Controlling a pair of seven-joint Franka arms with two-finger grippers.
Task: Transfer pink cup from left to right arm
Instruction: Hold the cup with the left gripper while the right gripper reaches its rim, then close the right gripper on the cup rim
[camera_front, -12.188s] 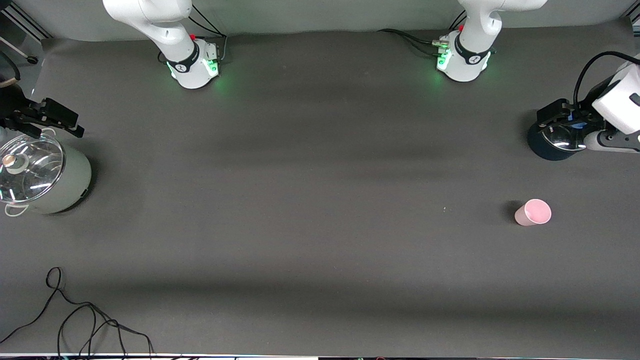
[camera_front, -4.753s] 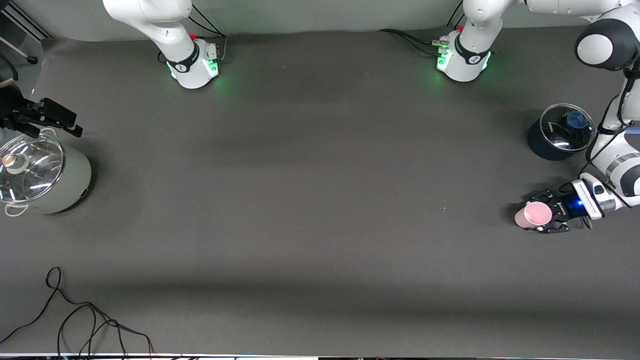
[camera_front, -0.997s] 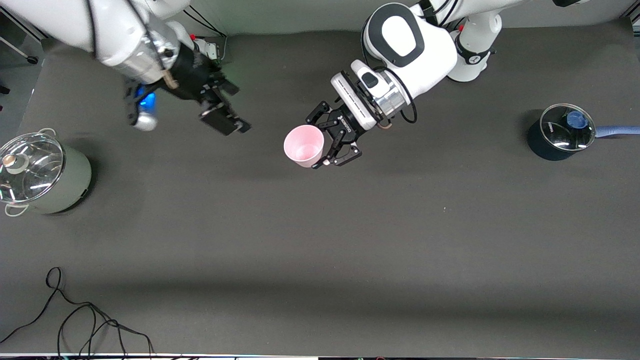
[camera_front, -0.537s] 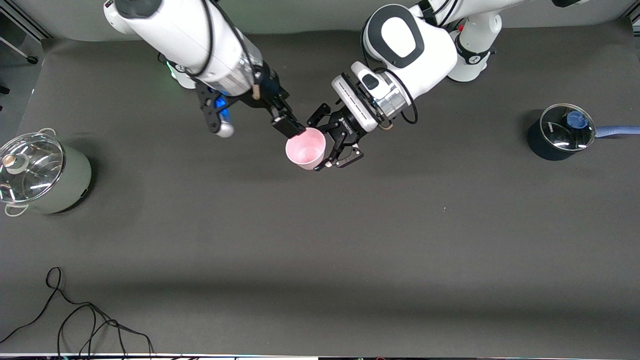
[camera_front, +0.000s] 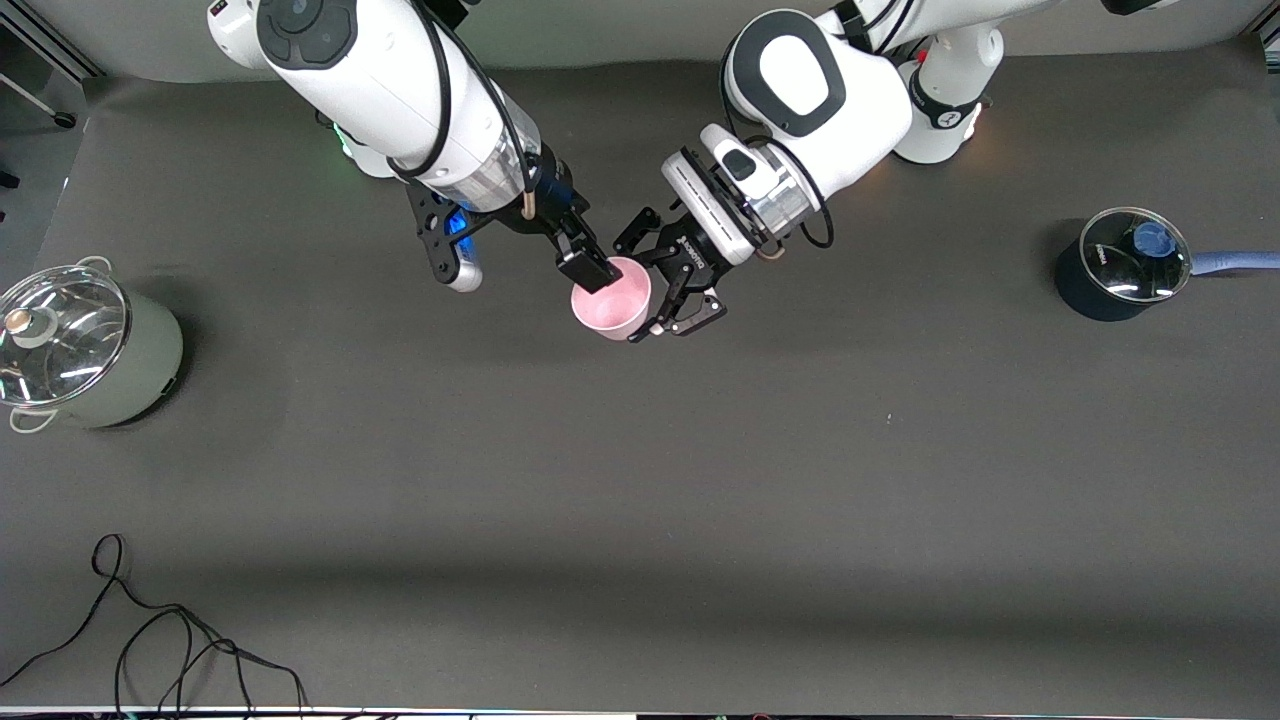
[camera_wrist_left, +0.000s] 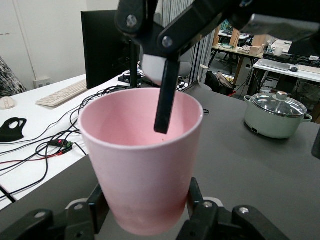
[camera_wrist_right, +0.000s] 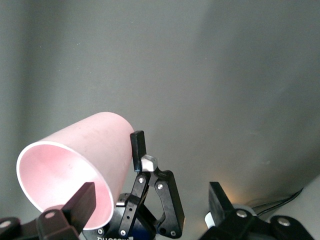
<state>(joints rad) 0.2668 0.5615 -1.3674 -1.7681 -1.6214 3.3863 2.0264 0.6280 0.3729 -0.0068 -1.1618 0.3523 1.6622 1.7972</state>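
Pink cup (camera_front: 611, 299): we judge it light, thin-walled, smooth; crushable.
Left pincer (camera_front: 668, 297): clamped on its lower wall, above the surface.
Right pincer (camera_front: 577, 262): spread wide, one finger inside the rim.
Hold: we advise pinching the rim wall gently.

A robotics lab, it seems. Two white arms (camera_front: 400, 90) are bolted to a table (camera_front: 700, 480) under a dark grey mat. The left wrist view shows white desks with a monitor (camera_wrist_left: 102, 45), keyboard (camera_wrist_left: 60, 93) and loose cables (camera_wrist_left: 55, 145), with more cluttered workbenches (camera_wrist_left: 285, 60), somewhat indistinct.
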